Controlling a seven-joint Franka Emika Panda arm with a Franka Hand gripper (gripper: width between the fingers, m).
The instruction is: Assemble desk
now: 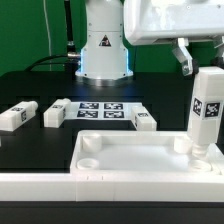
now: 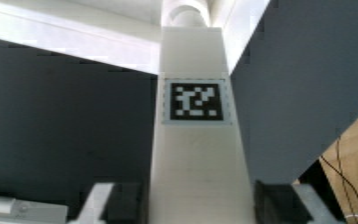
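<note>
Gripper point(image 1: 202, 68) comes down from the top at the exterior view's right. Its jaws are clamped on the upper end of the held leg point(image 1: 207, 110), 1 finger point(image 1: 184, 58) showing just beside the leg's top edge. In the wrist view the held leg point(image 2: 197, 150) fills the gap between the 2 fingers point(image 2: 101, 203), 1 on each side of it, with the gripper point(image 2: 194, 205) centred on it. The held leg stands on end, long axis near vertical, top leaning slightly to the exterior view's right. Its lower end is at the corner socket point(image 1: 200, 152) of the desk top point(image 1: 140, 160), at the end on the exterior view's right; cannot tell how deep it sits. A square tag on the leg's long side faces the exterior camera, and another tag point(image 2: 197, 102) faces the wrist camera. The desk top lies flat, rim up, long axis running left-right in the exterior view, with an open socket point(image 1: 88, 158) at its left end. 3 loose legs lie flat on the dark table point(image 1: 30, 145) behind the desk top: first leg point(image 1: 17, 115), second leg point(image 1: 57, 112) and third leg point(image 1: 145, 120). The marker board point(image 1: 100, 110) lies between the second and third legs.
</note>
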